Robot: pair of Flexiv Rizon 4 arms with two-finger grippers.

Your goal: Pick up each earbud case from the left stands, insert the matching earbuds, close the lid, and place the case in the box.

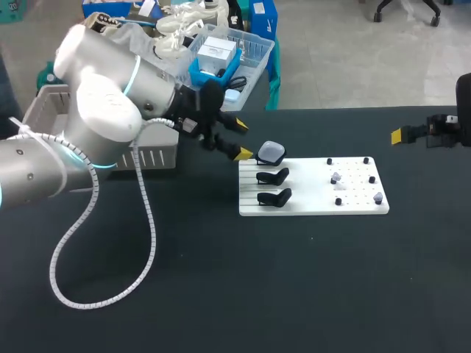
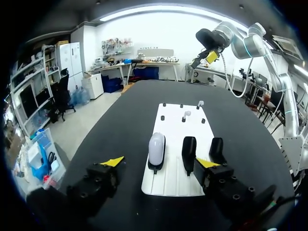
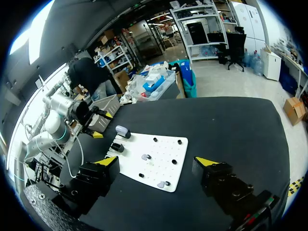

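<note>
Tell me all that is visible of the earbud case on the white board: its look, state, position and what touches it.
The earbud case is a small, rounded, pale grey shell, smooth like plastic, and it looks closed. It rests on a black stand, the farthest from the robot of three on the left part of the white board; the two other stands are empty. Only its own stand touches it. The left gripper is open close beside it, not touching.

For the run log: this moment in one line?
left claw open, close to earbud case | case on stand | right claw open, away from board
</note>
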